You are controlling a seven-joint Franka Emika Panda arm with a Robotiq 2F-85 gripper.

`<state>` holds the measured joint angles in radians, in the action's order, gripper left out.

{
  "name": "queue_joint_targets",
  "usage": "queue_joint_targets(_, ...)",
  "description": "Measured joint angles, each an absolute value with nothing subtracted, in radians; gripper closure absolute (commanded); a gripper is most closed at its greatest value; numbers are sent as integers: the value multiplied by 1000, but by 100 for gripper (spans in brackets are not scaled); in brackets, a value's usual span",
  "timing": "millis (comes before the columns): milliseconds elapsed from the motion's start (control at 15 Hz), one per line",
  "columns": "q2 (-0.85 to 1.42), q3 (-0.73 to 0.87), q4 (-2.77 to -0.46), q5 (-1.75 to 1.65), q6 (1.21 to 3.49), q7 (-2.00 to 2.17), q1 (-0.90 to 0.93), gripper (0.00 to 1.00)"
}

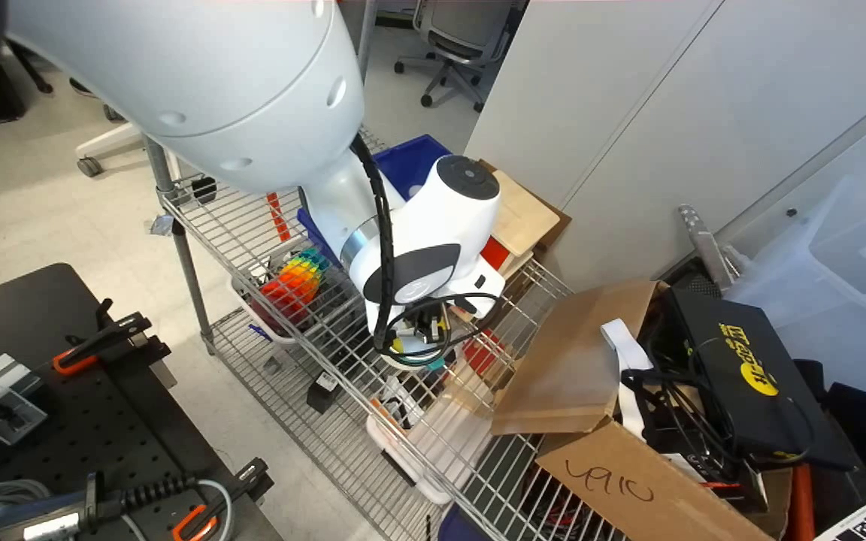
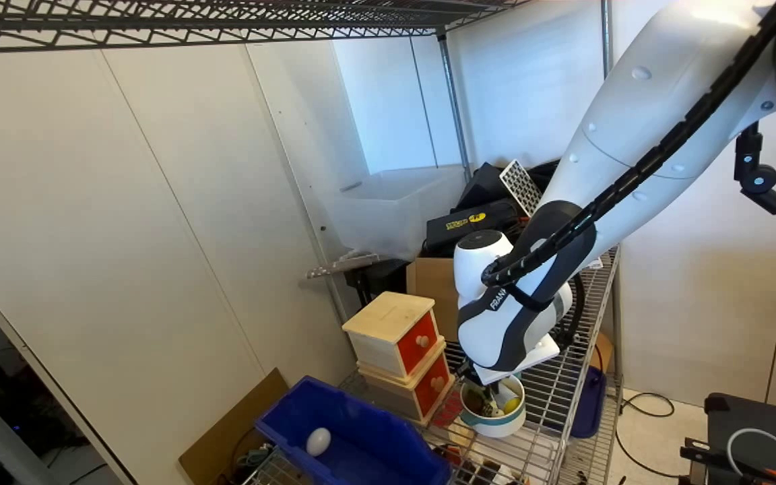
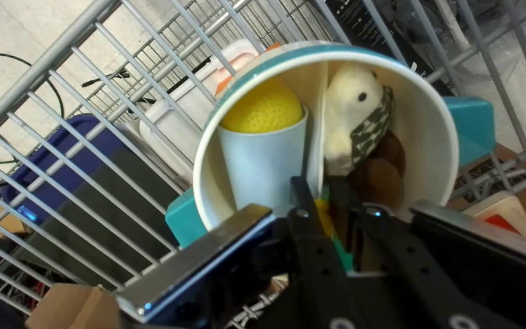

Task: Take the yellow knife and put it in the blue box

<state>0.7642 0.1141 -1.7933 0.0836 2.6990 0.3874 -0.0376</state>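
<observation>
Blue box (image 2: pixel 369 441) opens upward, its long axis crossing the shelf (image 2: pixel 550 404).

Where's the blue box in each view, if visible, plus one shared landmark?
In an exterior view: the blue box, above center, partly behind the arm.
In an exterior view: the blue box, bottom, just left of center.
Wrist view: absent; the dark-blue tub below the shelf is another.
Shared landmark: the teal-handled pot.

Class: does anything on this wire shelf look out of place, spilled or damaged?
The two-handled pot looks odd: in the wrist view, a toy animal sits inside it, where one might expect food. No clear spill or damage stands out.
</observation>
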Motion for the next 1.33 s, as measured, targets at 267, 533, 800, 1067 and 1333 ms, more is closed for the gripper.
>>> queue_joint_targets(267,734,121,-1796,83,2698,387,-21,96)
queue_joint_targets(533,688,165,-1817,65,2698,388,37,96)
queue_joint_targets(800,658,198,-1839,46,2699,391,77,96)
queue_joint_targets(1067,626,211,-1865,22,2706,402,97,96)
queue_joint_targets(1333,563,209,-1915,22,2739,402,108,96)
